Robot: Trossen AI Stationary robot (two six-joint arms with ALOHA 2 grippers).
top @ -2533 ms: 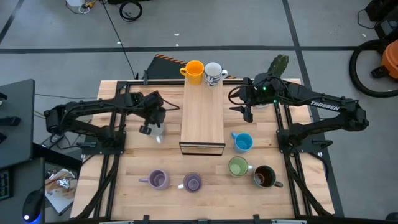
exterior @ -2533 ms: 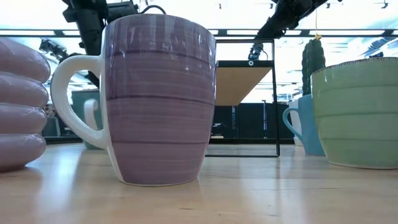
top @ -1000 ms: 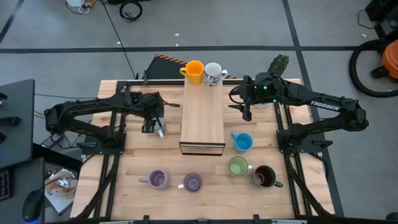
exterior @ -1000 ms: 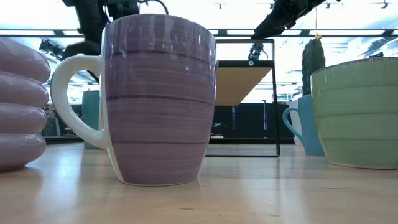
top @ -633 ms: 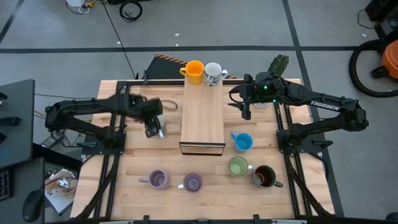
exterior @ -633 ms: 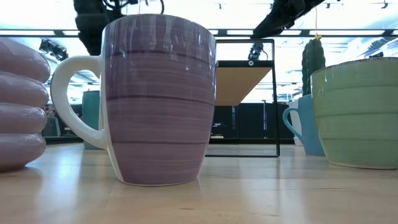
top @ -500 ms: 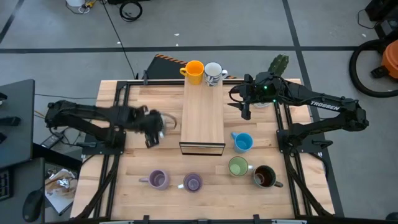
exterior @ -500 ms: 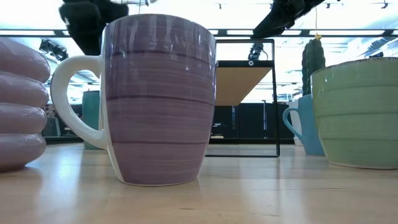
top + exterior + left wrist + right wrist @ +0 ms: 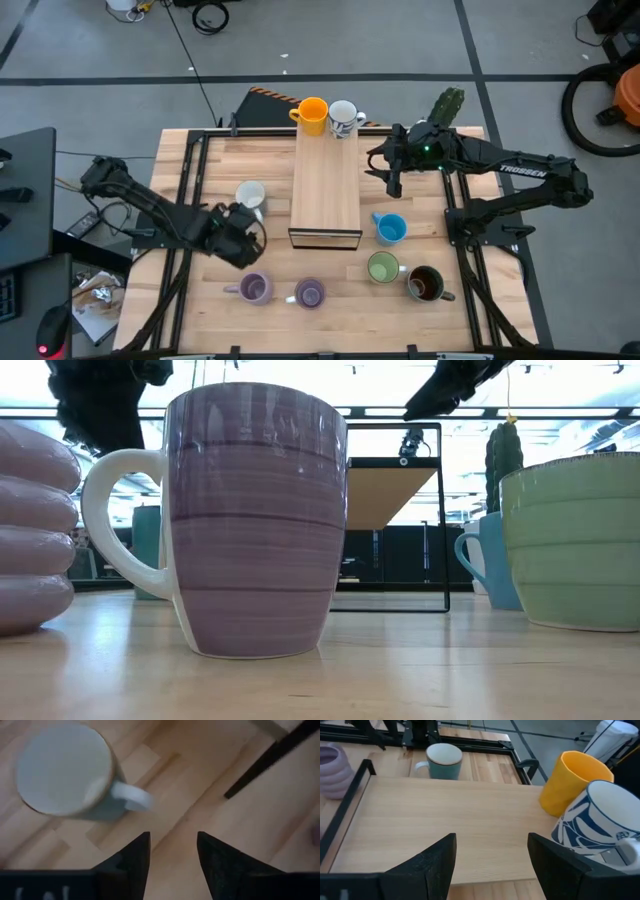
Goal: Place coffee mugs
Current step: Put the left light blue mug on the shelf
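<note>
- On the far side of the left claw, left of the wooden shelf, sits the pale mug, now alone on the tabletop; a moment ago this claw was right over it, and it has since let go and swung back toward the front edge.
- Its fingers stand apart with nothing between them, and the wrist view shows the mug upright just ahead, handle turned toward the claw.
- Just beyond the claw on the near side are the two purple mugs, which makes one of them a likely next pick; the released mug was set down off the shelf, so it probably still needs placing.
- Beside the far end of the shelf hovers the right claw, unmoved, jaws wide and empty, with the orange mug and the patterned white mug standing close ahead of it.
- Blue, green and dark brown mugs wait on the tabletop beside the shelf, nearer the front than that claw.
</note>
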